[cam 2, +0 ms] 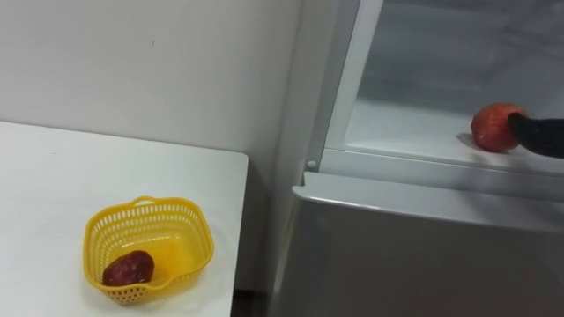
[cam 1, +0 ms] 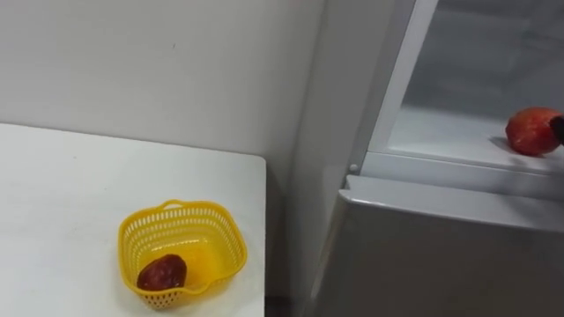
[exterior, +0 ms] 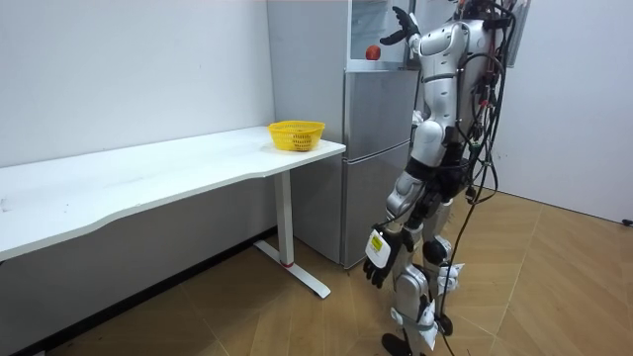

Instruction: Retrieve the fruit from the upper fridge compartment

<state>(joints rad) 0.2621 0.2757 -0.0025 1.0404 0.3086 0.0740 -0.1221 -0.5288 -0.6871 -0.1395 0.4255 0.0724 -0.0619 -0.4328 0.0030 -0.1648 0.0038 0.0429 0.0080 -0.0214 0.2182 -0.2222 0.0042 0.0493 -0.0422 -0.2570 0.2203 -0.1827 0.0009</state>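
Robot standing at the fridge (cam 2: 423,255), close to the near end of the desk (cam 2: 53,194). I see the right arm raised to the open upper compartment. The right hand (cam 2: 539,132) enters from the view's right edge, and its dark tip is close to the side of the red fruit (cam 2: 496,126). In the room view the fingers are spread and uncurled, so I read the hand as open, not gripping. The left hand (exterior: 380,259) hangs by the thigh, fingers relaxed and pointing down, holding nothing.

The red fruit lies on the white shelf (cam 2: 405,132) of the upper compartment, near its front lip and towards the right. Most of the right hand is cut off by the edge of the eye views, so I cannot tell just how close it is to the fruit. The back of the compartment is pale and hard to make out.

A yellow basket (cam 2: 176,209) stands on the desk near the corner closest to the fridge. A darker red fruit (cam 2: 129,267) lies inside it against the near wall. A narrow gap separates desk and fridge. The lower fridge door is shut, below the shelf's lip.
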